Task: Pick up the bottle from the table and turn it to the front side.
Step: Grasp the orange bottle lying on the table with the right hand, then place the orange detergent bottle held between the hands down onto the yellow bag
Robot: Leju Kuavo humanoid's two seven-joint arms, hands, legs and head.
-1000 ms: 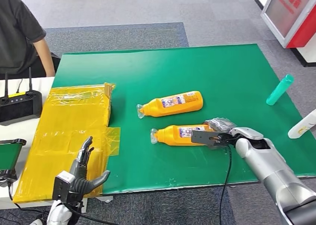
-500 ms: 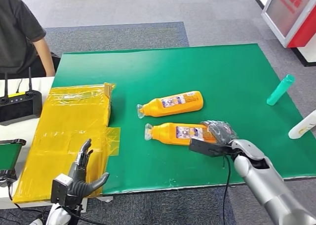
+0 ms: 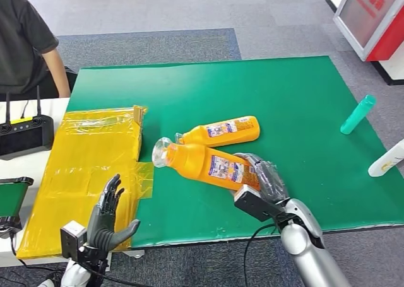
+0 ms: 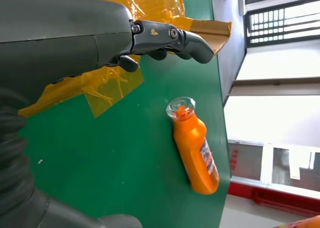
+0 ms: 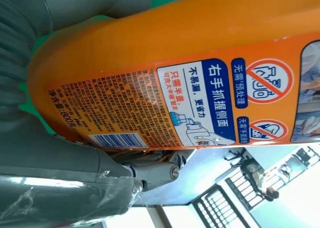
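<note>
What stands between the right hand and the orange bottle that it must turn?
Nothing visible does. The right hand already grips the base end of the orange bottle and holds it tilted, cap end raised. The second orange bottle lies close behind it on the green mat.

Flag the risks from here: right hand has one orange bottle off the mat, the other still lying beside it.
1. The right hand grips the lifted orange plastic bottle at its base end, neck hanging far out; it may sag or slip while turning.
2. Its clear cap sits close to the second orange bottle lying on the green mat; a rotation could knock it.
</note>
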